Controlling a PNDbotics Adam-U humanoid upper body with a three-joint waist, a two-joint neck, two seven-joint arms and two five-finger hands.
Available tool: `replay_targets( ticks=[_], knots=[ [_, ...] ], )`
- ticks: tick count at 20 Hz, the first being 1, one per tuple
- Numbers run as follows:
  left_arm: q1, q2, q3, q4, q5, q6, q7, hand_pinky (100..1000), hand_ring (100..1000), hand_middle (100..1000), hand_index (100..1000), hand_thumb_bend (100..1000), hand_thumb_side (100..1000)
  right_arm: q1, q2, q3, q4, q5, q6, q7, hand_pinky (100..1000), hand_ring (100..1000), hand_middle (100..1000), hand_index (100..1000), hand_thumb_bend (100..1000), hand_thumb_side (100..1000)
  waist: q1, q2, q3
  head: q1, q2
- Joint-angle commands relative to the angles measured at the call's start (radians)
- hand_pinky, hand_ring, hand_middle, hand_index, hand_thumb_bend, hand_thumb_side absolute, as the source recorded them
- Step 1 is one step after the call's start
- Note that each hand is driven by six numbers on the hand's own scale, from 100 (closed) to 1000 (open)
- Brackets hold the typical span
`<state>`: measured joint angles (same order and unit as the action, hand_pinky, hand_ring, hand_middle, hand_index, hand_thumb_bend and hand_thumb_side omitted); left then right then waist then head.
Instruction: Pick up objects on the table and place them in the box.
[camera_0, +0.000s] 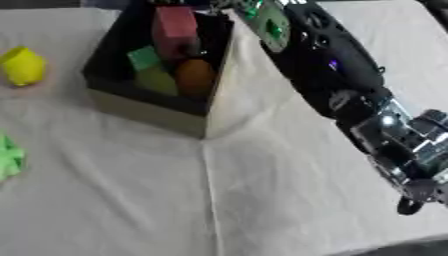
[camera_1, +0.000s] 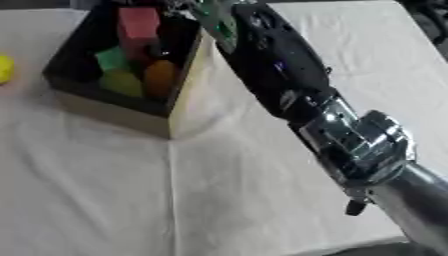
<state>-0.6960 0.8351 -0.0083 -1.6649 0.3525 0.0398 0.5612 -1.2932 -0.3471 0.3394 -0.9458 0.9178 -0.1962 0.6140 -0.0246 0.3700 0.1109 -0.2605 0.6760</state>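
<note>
The right hand (camera_0: 262, 15) reaches over the box (camera_0: 149, 107) at upper centre of the frame; I cannot tell how its fingers stand. Likely a placing step. Next, the yellow object (camera_0: 22, 66) at far left on the table (camera_0: 262, 200).

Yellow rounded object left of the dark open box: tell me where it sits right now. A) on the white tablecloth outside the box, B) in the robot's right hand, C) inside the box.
A: the yellow rounded object lies on the white tablecloth, left of the dark open box, apart from it.
</note>
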Motion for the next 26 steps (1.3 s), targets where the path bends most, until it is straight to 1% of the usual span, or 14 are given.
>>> replay_targets(
  ticks=[1,3,6,7,13,14,15,16,17,21,22,23,25,26],
  knots=[
    [-0.009,0.025,0.011,-0.011,-0.003,0.001,0.002,845,790,761,903,412,754,-0.019,-0.011,-0.015,-0.001,0.035,-0.038,0.005,969,1000,881,945,374,273,-0.007,-0.007,-0.001,0.006,-0.009],
    [-0.008,0.025,0.011,-0.010,-0.003,0.001,0.002,844,790,760,903,413,754,-0.019,-0.011,-0.024,-0.007,0.023,-0.051,0.012,975,1000,885,954,393,243,-0.005,-0.008,-0.003,0.009,-0.007],
    [-0.005,0.024,0.011,-0.007,-0.003,0.002,0.003,844,789,760,902,413,754,-0.021,-0.013,-0.029,-0.019,0.004,-0.055,0.025,975,1000,885,960,380,252,-0.003,-0.009,-0.007,0.011,-0.006],
    [-0.005,0.024,0.011,-0.006,-0.003,0.001,0.003,844,789,760,902,414,753,-0.022,-0.014,-0.030,-0.022,0.001,-0.053,0.027,973,1000,880,960,396,239,-0.003,-0.009,-0.008,0.011,-0.005],
    [0.003,0.026,0.011,-0.006,-0.007,0.001,0.004,843,789,758,902,416,750,-0.018,-0.025,-0.044,-0.044,-0.026,-0.029,0.025,956,1000,853,949,374,208,0.000,-0.013,-0.010,0.015,-0.004],
    [0.006,0.028,0.012,-0.006,-0.008,0.001,0.005,842,789,758,902,416,749,-0.017,-0.031,-0.052,-0.057,-0.040,-0.019,0.017,940,1000,829,935,323,196,0.000,-0.014,-0.011,0.017,-0.004],
    [0.010,0.030,0.013,-0.007,-0.009,0.002,0.006,842,788,757,902,415,750,-0.016,-0.038,-0.061,-0.077,-0.061,-0.008,0.009,924,1000,803,913,239,165,0.001,-0.015,-0.012,0.020,-0.003],
    [0.015,0.033,0.015,-0.009,-0.010,0.001,0.007,842,788,757,902,416,749,-0.015,-0.049,-0.072,-0.101,-0.087,0.007,-0.003,911,990,778,892,164,100,0.001,-0.015,-0.013,0.026,-0.003],
    [0.022,0.037,0.016,-0.013,-0.012,0.001,0.008,842,788,756,902,416,749,-0.013,-0.063,-0.080,-0.132,-0.117,0.028,-0.018,901,977,744,861,100,100,0.001,-0.016,-0.014,0.035,-0.004],
    [0.065,0.065,0.021,-0.040,-0.033,0.004,0.007,842,788,755,902,414,749,0.005,-0.143,-0.095,-0.299,-0.286,0.116,-0.082,890,962,725,835,100,100,0.002,-0.018,-0.022,0.086,-0.007],
    [0.080,0.075,0.020,-0.051,-0.045,0.008,0.003,842,786,754,903,411,749,0.013,-0.166,-0.099,-0.340,-0.328,0.133,-0.097,890,958,729,826,100,246,0.002,-0.018,-0.024,0.097,-0.008],
    [0.096,0.086,0.020,-0.067,-0.062,0.014,-0.002,842,786,754,904,411,747,0.025,-0.192,-0.103,-0.382,-0.373,0.147,-0.115,890,957,723,819,100,207,0.003,-0.017,-0.026,0.106,-0.009],
    [0.129,0.107,0.022,-0.108,-0.100,0.025,-0.016,843,785,752,905,415,745,0.054,-0.246,-0.111,-0.458,-0.454,0.174,-0.151,889,954,715,811,100,256,0.005,-0.017,-0.030,0.122,-0.009],
    [0.147,0.117,0.023,-0.131,-0.120,0.029,-0.024,844,780,750,907,420,741,0.070,-0.271,-0.116,-0.492,-0.489,0.187,-0.172,887,949,708,803,100,334,0.007,-0.017,-0.032,0.132,-0.010]
  ],
)
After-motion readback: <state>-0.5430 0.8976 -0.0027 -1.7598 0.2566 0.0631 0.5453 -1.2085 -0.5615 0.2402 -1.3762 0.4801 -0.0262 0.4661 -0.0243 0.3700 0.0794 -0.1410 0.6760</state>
